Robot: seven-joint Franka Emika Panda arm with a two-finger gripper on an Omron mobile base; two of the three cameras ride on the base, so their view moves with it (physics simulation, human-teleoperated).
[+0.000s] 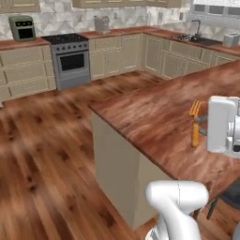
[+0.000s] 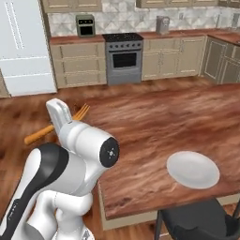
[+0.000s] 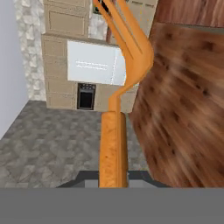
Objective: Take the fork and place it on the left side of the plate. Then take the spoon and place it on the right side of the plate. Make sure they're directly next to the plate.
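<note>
You have the orange fork [image 3: 116, 131] pinched by its handle in the gripper [image 3: 114, 181], tines pointing away from the hand, lifted off the wooden counter [image 2: 154, 126]; plate [image 2: 193, 169] well apart

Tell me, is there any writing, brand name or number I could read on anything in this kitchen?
None is readable. The fork, plate, stove and fridge carry no visible lettering. The small oven on the far counter is too small and blurred to show any label.
</note>
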